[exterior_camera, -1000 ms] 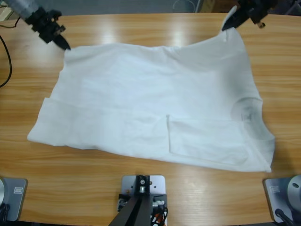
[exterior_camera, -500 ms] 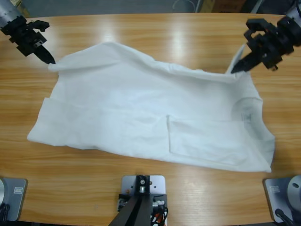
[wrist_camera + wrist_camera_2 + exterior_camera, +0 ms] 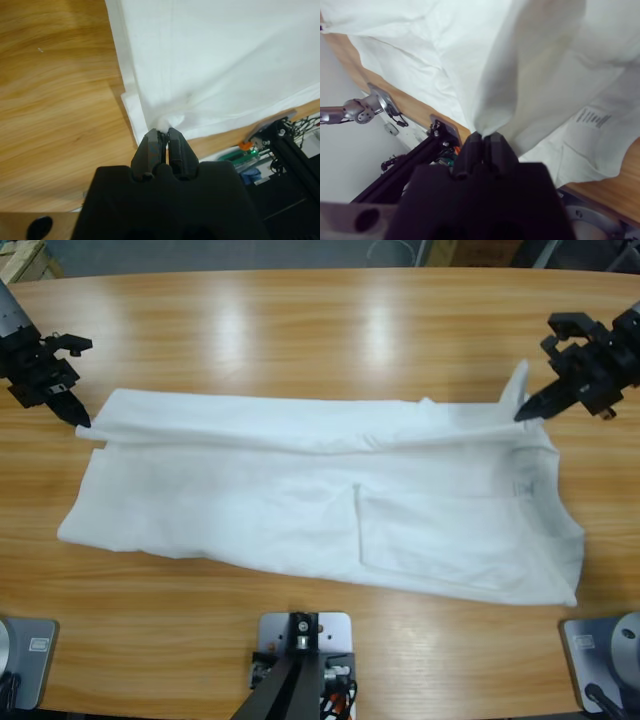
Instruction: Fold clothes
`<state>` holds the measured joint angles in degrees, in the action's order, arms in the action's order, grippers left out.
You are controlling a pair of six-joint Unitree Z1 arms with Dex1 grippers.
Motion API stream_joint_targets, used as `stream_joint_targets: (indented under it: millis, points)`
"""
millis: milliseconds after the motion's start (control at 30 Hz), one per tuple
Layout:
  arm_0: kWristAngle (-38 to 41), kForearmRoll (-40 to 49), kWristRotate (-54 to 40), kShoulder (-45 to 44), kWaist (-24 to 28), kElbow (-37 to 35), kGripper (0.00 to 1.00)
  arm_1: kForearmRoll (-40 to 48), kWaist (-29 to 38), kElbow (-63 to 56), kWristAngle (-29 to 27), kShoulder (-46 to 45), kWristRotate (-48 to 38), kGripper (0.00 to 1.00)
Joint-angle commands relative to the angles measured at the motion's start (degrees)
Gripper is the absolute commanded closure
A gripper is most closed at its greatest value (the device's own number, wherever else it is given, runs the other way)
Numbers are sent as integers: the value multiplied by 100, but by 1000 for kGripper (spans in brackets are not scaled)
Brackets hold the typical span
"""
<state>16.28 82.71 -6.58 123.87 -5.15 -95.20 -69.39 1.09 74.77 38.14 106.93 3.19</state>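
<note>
The clothes are one white T-shirt [image 3: 320, 500] spread across the wooden table [image 3: 320, 330], its far edge being folded over toward the near side. My left gripper [image 3: 82, 423] is at the shirt's left far corner, shut on a pinch of white fabric [image 3: 170, 119]. My right gripper [image 3: 521, 416] at the right side is shut on the other far corner, which stands up in a peak [image 3: 516, 390]. In the right wrist view the fabric [image 3: 520, 70] hangs from the jaws, and a small dark printed label [image 3: 592, 118] shows on the layer below.
Bare wood stretches along the far side of the table and along the near edge [image 3: 150, 590]. A wooden box corner [image 3: 22, 258] shows at the far left beyond the table.
Both grippers have pulled the shirt's far edge toward the near side. A strip along the far edge is now being folded over, and the shirt looks somewhat narrower.
</note>
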Motion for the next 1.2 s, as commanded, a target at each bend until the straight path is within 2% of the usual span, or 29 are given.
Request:
stream_joint_targets:
  millis: [33,133,300,467,667,700,733,767,800,1067,1100,1200]
  points:
    - [-65,-116,-43,-90,110,204,1000,-198,-48,-223,-61,-568,-143,1000]
    - [-28,-106,-31,-188,110,241,1000,-389,-41,-137,99,-786,-181,1000]
    - [-36,-132,-9,-295,75,620,1000,-155,-12,-882,86,-1024,-231,1000]
    - [-43,-238,-9,-274,75,782,1000,534,-12,-1515,79,-697,-231,1000]
    - [-62,-505,71,-192,73,944,1000,734,-12,-1566,0,-442,-231,1000]
    - [-64,-540,61,-172,56,940,970,755,-12,-1596,2,-436,-231,1000]
    - [-92,-554,36,-190,22,925,399,773,-12,-1622,0,-436,-231,1000]
    - [-166,-557,45,-244,14,898,30,780,-12,-1647,2,-442,-231,1000]
    - [-234,-554,77,-306,14,853,1,787,-12,-1650,2,-445,-231,1000]
    - [-275,-528,332,-703,-46,591,3,813,-12,-1694,34,-431,-231,1000]
    - [-239,-528,342,-682,-111,592,32,813,-12,-1710,42,-428,-231,1000]
    - [33,-528,523,-665,-431,617,312,795,-12,-1749,65,-438,-231,1000]
